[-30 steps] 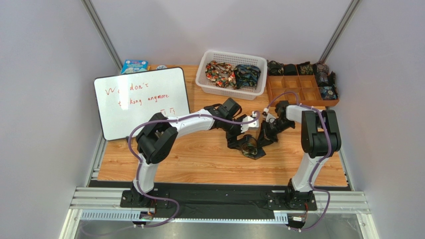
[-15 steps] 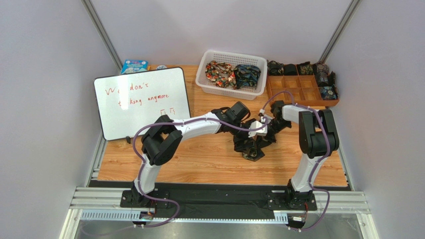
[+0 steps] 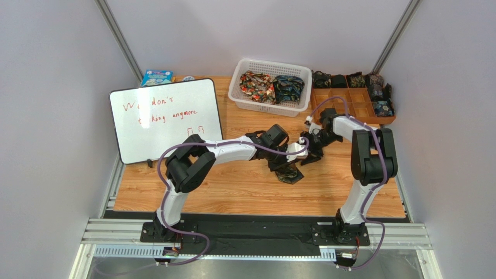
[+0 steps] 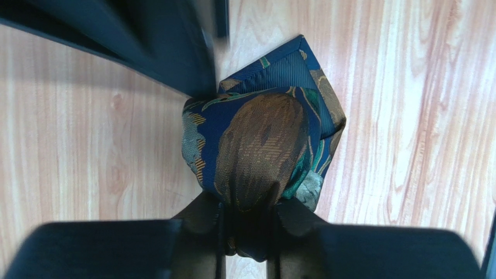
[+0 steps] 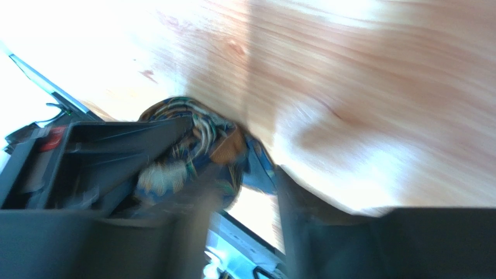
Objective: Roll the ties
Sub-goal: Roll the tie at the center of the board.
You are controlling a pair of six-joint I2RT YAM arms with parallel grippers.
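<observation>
A dark blue tie (image 4: 265, 136) with gold and green paisley lies bunched on the wooden table (image 4: 407, 116). My left gripper (image 4: 247, 218) is shut on a fold of it, the fabric pinched between both fingers. In the top view the tie (image 3: 289, 172) sits mid-table under the left gripper (image 3: 295, 153). My right gripper (image 5: 244, 226) is open and blurred; the tie (image 5: 195, 151) lies beside its left finger and nothing is between the fingers. From above, the right gripper (image 3: 312, 142) sits just right of the left one.
A white slotted basket (image 3: 244, 99) at the back holds bunched ties (image 3: 257, 85). A brown compartment tray (image 3: 343, 110) at back right holds small rolled ties (image 3: 381, 93). A whiteboard (image 3: 166, 119) lies at the left, with a blue box (image 3: 156, 77) behind it.
My left gripper shut on the tie. My right gripper let go, opened and drew back toward the far side. The tie is gathered into a smaller bunch.
</observation>
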